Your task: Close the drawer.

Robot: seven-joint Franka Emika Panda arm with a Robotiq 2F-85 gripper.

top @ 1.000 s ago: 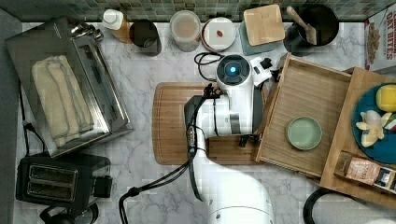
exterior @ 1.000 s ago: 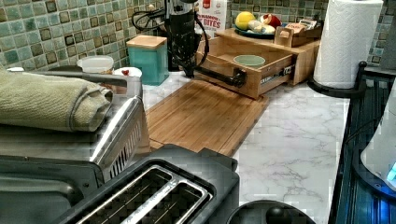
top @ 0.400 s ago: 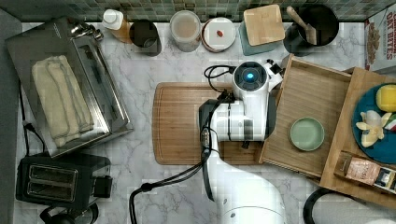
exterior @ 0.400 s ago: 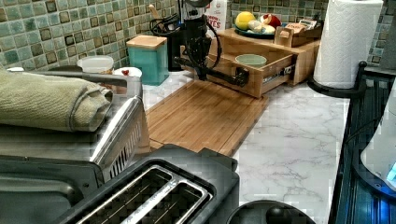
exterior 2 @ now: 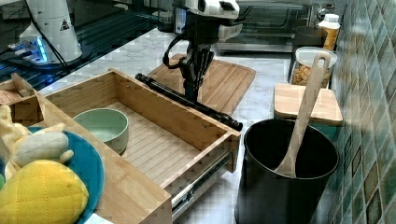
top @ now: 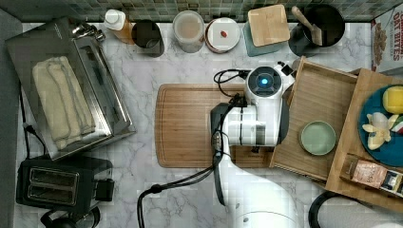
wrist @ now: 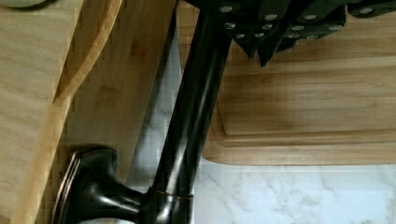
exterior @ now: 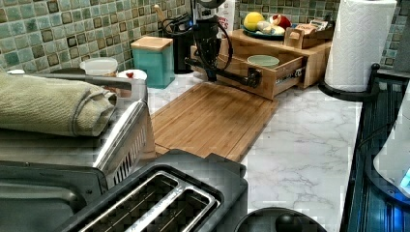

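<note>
The light-wood drawer [top: 325,92] stands pulled out of its wooden cabinet, with a green bowl [top: 318,137] on its floor [exterior 2: 154,142]. A black bar handle [exterior 2: 187,100] runs along its front panel [wrist: 112,84]. My gripper [exterior 2: 191,92] points straight down at that handle [wrist: 196,102], on the side towards the cutting board [top: 190,126]. The gripper [wrist: 262,44] is shut, its tips together and right against the bar, with nothing held. In the left view the gripper [exterior: 211,73] meets the handle [exterior: 232,77] near its far end.
A black pot [exterior 2: 289,163] with a wooden spoon and a teal box with a wooden lid [top: 268,23] stand close behind the drawer. The cabinet top [top: 366,85] holds a fruit plate. A toaster oven [top: 71,90], a toaster [top: 57,183] and a paper-towel roll [exterior: 360,43] stand further off.
My arm has moved towards the top view's right, bringing the gripper up to the handle. The drawer with its bowl has slid a little into the cabinet.
</note>
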